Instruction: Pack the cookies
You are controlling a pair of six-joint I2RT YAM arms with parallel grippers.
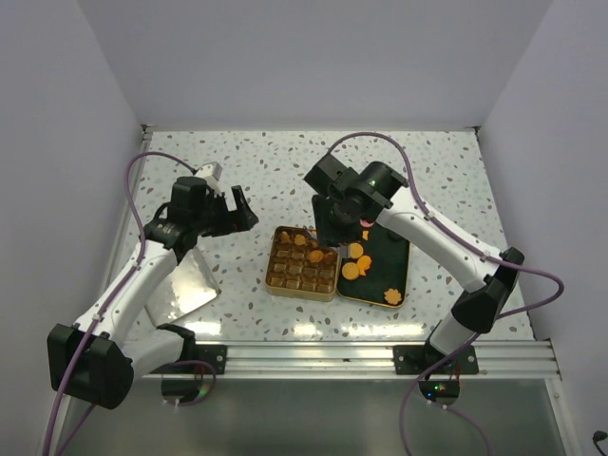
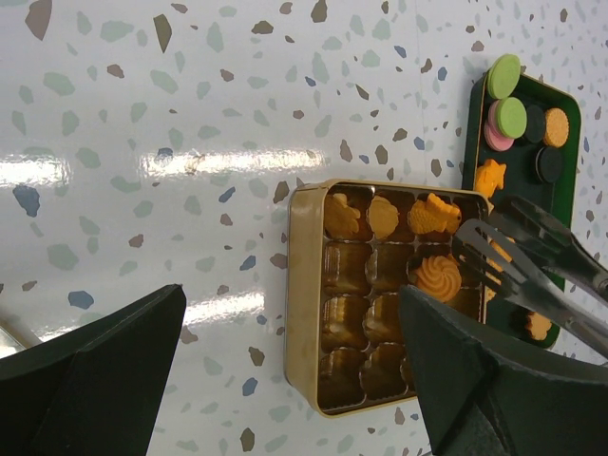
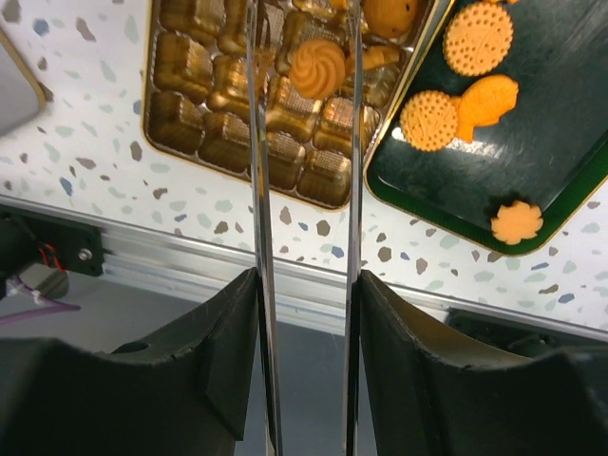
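A gold tin with small moulded cups sits mid-table, and a dark green tray lies against its right side. Orange-tan cookies lie on the tray, and a few cookies fill the tin's far row. My right gripper is shut on metal tongs above the tin. The tong blades stand apart on either side of a swirl cookie, which rests in a cup. My left gripper hangs open and holds nothing, left of the tin.
The tin's lid lies flat at the left, beside the left arm. Green, pink and dark discs sit at the tray's far end. An aluminium rail runs along the near table edge. White walls close in three sides.
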